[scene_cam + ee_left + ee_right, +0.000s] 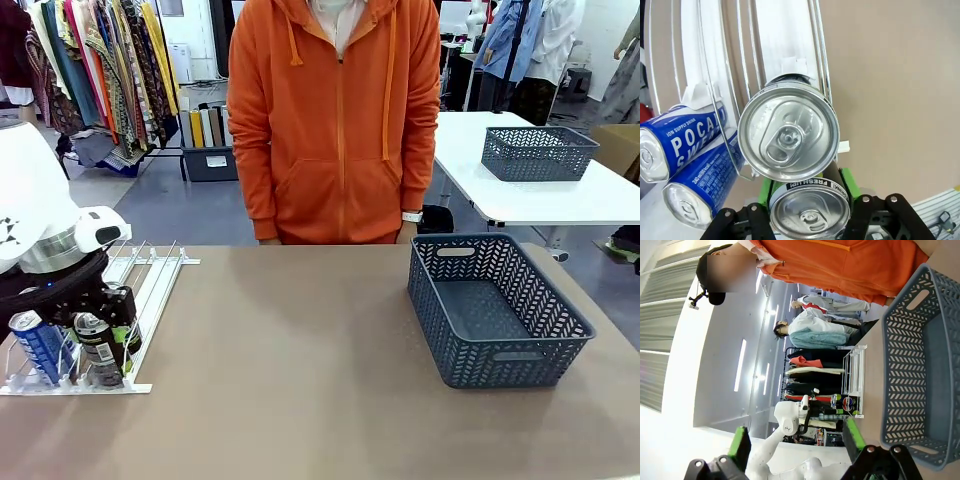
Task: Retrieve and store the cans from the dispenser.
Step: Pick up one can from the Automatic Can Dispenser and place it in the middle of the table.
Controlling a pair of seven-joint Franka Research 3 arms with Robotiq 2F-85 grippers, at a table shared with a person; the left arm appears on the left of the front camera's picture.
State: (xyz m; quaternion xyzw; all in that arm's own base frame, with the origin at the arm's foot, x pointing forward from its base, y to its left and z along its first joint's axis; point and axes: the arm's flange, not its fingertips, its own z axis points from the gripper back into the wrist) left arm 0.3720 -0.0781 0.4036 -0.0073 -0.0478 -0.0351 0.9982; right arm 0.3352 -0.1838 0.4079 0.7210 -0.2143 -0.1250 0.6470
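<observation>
None of the small aluminium drink cans is sitting yet in the dark grey mesh plastic basket at the front view's right, so all the storing is remaining. The left gripper is hanging over the front of the sloped white rail dispenser.

In the left wrist view its green pads are pressing both flanks of a black silver-topped can reading "FRESH UP", which is standing at the lane's front. Two blue-and-white cans beside it are showing "POCARI" and "ION SUPPLY DRINK".

In the right wrist view the right gripper is standing wide apart, holding nothing.
</observation>
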